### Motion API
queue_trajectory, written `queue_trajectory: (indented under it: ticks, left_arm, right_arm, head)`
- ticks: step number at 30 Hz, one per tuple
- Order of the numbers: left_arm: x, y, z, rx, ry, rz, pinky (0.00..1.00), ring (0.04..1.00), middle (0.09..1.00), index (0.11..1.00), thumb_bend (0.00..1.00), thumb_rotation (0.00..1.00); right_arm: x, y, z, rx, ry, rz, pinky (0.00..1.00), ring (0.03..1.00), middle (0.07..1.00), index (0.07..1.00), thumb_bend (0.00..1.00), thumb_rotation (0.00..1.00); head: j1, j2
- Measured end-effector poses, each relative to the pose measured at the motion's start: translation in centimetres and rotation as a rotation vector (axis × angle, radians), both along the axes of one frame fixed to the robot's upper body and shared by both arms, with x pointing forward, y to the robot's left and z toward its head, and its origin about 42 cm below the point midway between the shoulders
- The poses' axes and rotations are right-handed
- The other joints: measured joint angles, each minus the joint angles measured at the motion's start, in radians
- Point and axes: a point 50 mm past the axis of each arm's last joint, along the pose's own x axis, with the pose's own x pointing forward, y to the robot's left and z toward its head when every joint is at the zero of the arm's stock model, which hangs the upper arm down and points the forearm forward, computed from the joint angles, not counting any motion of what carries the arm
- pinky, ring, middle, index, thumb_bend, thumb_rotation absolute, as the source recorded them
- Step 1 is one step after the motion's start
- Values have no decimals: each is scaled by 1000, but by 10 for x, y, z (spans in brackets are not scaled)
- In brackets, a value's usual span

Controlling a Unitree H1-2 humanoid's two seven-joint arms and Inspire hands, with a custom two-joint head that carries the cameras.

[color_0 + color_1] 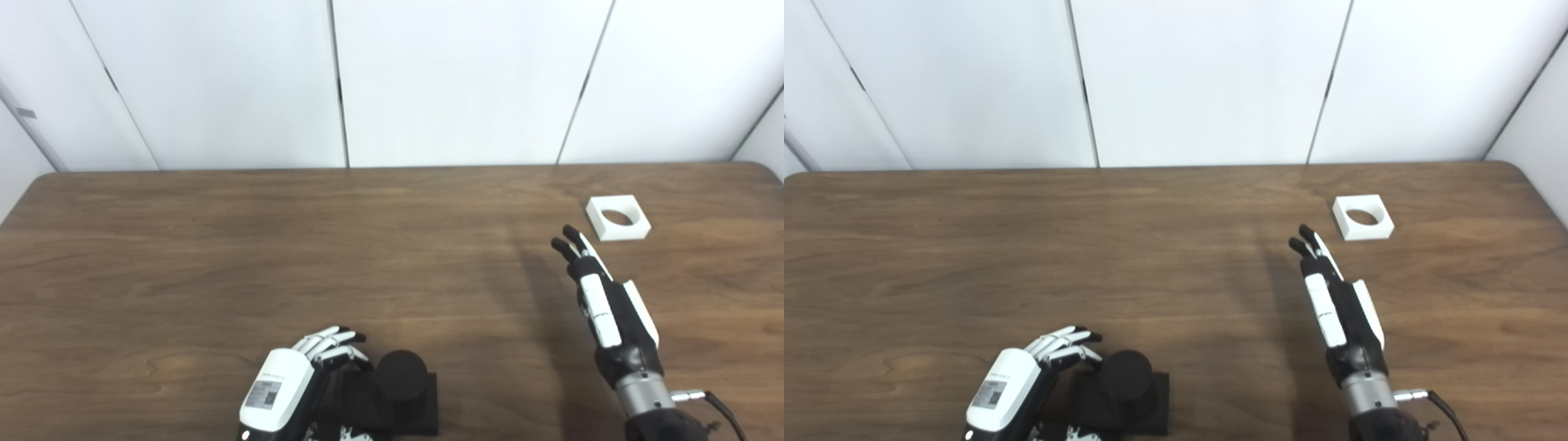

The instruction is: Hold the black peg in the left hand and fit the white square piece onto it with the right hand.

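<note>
You have the black peg (401, 373) standing upright on its square black base (422, 409), close to the near edge of the wooden table (306, 245) and a little left of the middle. Take that peg as your landmark for everything else.

Your left hand (294, 380) sits just to the left of the peg, with its white back facing the cameras. Its fingers (331, 340) curl toward the left side of the base and reach the peg's far-left flank. The fingers are beside the peg but not closed around it, so they are not gripping it. The peg and base both sit flat on the table.

Your right hand (1335, 300) is well to the right of the peg and somewhat farther from the near edge. It is stretched out flat with its fingers straight and spread slightly, grasping nothing. The dark fingertips (1304, 239) point away toward the far left.

The white square piece (1363, 217) lies flat on the table, far to the right of the peg and beyond your right hand. Its round hole faces up. The fingertips are near its closest corner but are not touching it, and bare wood shows between them.
</note>
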Motion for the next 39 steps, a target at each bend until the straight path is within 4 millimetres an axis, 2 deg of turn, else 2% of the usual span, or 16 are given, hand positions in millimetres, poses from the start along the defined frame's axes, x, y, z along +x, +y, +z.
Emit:
queue_trajectory:
  ticks: [4, 6, 8, 9, 11, 12, 15, 17, 18, 20, 24, 29, 34, 37, 39]
  left_arm:
    - [1, 0, 0, 7, 1, -1, 786, 848, 800, 488, 514, 46]
    - [1, 1, 0, 8, 2, -1, 782, 848, 798, 488, 514, 45]
    - [1, 1, 0, 9, 1, 0, 776, 847, 796, 488, 515, 44]
    - [2, 2, 0, 9, 1, 1, 775, 847, 795, 488, 515, 43]
    - [1, 3, 0, 10, 2, 5, 776, 845, 794, 488, 515, 44]
    - [1, 3, 0, 10, 1, 7, 777, 845, 794, 488, 515, 44]
    - [2, 3, -1, 12, 2, 7, 773, 842, 792, 488, 516, 43]
    - [2, 4, -1, 13, 3, 9, 772, 842, 792, 488, 516, 43]
    - [2, 5, -2, 13, 4, 11, 771, 842, 792, 488, 516, 43]
    - [1, 6, -3, 15, 7, 17, 772, 842, 792, 488, 516, 43]
    - [1, 5, -4, 11, 5, 8, 771, 839, 790, 488, 516, 42]
    - [2, 4, -5, 5, -5, -5, 768, 834, 788, 488, 516, 43]
    - [2, 6, -6, 0, -3, -5, 766, 837, 792, 488, 516, 43]
    - [2, 6, -6, -9, -1, -7, 770, 842, 794, 488, 516, 43]
    - [2, 7, -6, -12, 0, -9, 768, 846, 796, 488, 516, 43]
  right_arm:
    - [0, 0, 2, -1, -6, -7, 1000, 966, 922, 949, 478, 998]
    - [-1, -1, 7, 11, -24, -8, 940, 940, 933, 948, 430, 906]
    - [-3, -6, 15, 14, -47, -20, 885, 927, 926, 931, 428, 777]
    - [-4, -9, 18, 11, -52, -27, 873, 925, 924, 927, 427, 750]
    - [-2, -14, 20, -25, -37, -49, 908, 925, 912, 912, 464, 617]
    - [-1, -17, 21, -54, -21, -65, 921, 927, 912, 910, 470, 595]
    - [5, -27, 27, -226, -8, -81, 865, 892, 892, 892, 544, 499]
    - [9, -43, 34, -352, 9, -50, 851, 883, 893, 882, 611, 346]
    - [12, -53, 40, -400, 9, -59, 847, 880, 891, 879, 622, 319]
    - [25, -69, 54, -491, -8, -79, 897, 919, 905, 867, 660, 253]
    - [59, -87, 77, -656, -5, -62, 956, 978, 924, 823, 738, 181]
    - [101, -107, 101, -850, 38, -11, 923, 998, 929, 784, 834, 123]
    - [141, -116, 128, -1022, 72, 40, 968, 1000, 933, 768, 914, 86]
    - [159, -117, 137, -1110, 106, 67, 990, 1000, 945, 780, 921, 76]
    - [173, -118, 136, -1157, 144, 92, 988, 1000, 952, 784, 920, 82]
  head:
    - [-38, -6]
    - [-49, -8]
    - [-61, -12]
    - [-61, -12]
    - [-75, -17]
    - [-75, -17]
    - [-88, -23]
    - [-95, -32]
    - [-95, -32]
    - [-95, -32]
    - [-100, -48]
    - [-121, -41]
    - [-149, -52]
    - [-158, -55]
    - [-163, -60]
